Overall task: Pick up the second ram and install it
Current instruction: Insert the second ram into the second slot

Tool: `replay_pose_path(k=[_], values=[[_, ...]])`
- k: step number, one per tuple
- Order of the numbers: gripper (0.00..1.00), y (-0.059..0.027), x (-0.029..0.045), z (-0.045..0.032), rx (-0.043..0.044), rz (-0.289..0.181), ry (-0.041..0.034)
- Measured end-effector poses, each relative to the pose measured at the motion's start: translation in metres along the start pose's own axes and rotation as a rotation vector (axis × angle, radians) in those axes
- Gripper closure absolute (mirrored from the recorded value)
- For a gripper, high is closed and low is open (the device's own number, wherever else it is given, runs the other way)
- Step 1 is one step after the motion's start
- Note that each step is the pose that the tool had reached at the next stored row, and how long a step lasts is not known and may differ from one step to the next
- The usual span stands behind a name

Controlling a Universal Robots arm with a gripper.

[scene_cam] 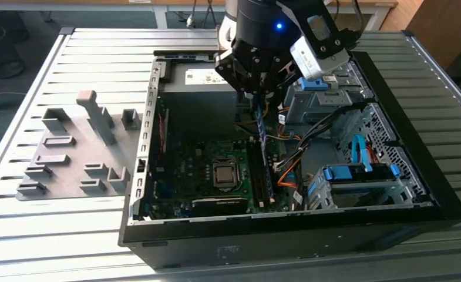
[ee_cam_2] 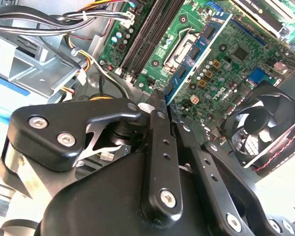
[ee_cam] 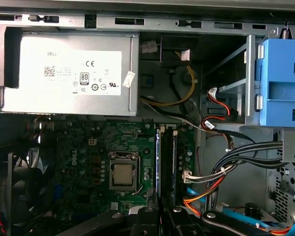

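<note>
My gripper [scene_cam: 258, 96] hangs over the open computer case [scene_cam: 214, 235] and is shut on the second ram [scene_cam: 262, 123], a thin blue board that points down toward the motherboard [scene_cam: 191, 176]. In the second wrist view the black fingers [ee_cam_2: 157, 123] pinch one end of the blue ram [ee_cam_2: 196, 54], which shows dark chips. In the first wrist view the ram [ee_cam: 158, 162] appears edge-on, just above the long black memory slots [ee_cam: 170, 162] beside the processor socket [ee_cam: 122, 175]. The ram's lower end stays a little above the slots [scene_cam: 255, 173].
A grey fixture plate [scene_cam: 73, 155] with grey blocks lies at the exterior view's left. Inside the case are a silver power supply [ee_cam: 69, 73], a black fan [ee_cam_2: 265, 123], a blue drive bracket [ee_cam: 282, 83] and bundled cables [ee_cam: 226, 167] close beside the slots.
</note>
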State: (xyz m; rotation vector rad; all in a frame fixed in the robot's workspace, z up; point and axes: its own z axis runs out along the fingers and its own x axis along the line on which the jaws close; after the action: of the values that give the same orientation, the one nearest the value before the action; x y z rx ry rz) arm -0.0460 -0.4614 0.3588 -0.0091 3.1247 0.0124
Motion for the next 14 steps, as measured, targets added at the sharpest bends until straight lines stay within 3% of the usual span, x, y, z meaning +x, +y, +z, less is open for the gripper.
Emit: replay_pose_path(k=[6,10,14], values=[[0.86,0.0,-0.0003,0.0,-0.0011,0.0,0.0032],[0.86,0.0,-0.0025,0.0009,-0.0076,0.0,0.02],[0.86,0.0,-0.0039,0.0056,-0.0075,0.0,0.028]])
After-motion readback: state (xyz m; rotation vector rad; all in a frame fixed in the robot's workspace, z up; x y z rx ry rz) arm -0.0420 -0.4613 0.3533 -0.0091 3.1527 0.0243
